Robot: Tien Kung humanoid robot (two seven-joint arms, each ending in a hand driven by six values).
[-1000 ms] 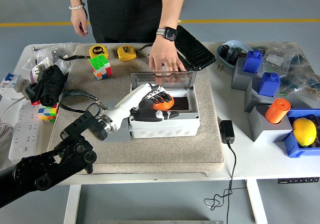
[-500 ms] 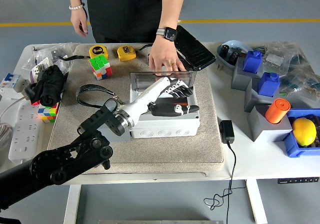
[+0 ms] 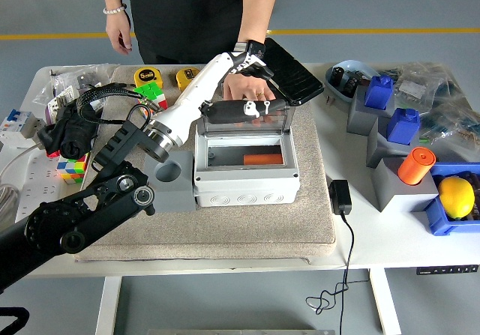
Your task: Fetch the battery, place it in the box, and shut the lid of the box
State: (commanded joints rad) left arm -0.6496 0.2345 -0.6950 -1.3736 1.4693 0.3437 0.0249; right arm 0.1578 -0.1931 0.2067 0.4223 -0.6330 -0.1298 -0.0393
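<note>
A grey box (image 3: 247, 189) stands on the beige mat, and its clear lid (image 3: 247, 130) stands upright at the box's back edge. An orange battery (image 3: 263, 158) lies inside the box. My left hand (image 3: 255, 84) is raised above the lid. Its thumb lies along the lid's top edge, and its fingers are spread behind the lid, over the person's hand. It holds nothing. The person's hand (image 3: 251, 89), with a watch on the wrist, rests on the mat just behind the lid. My right arm is out of view.
A black flat device (image 3: 291, 71) lies tilted behind the box. A Rubik's cube (image 3: 150, 99) and two tape measures (image 3: 148, 75) sit at the back left. A grey block (image 3: 171, 173) lies left of the box, a power adapter (image 3: 341, 197) to its right. Blue bins (image 3: 450, 219) stand further right.
My left hand has let go of the battery, which now lies in the box. The hand has risen out of the box to the top of the lid.
</note>
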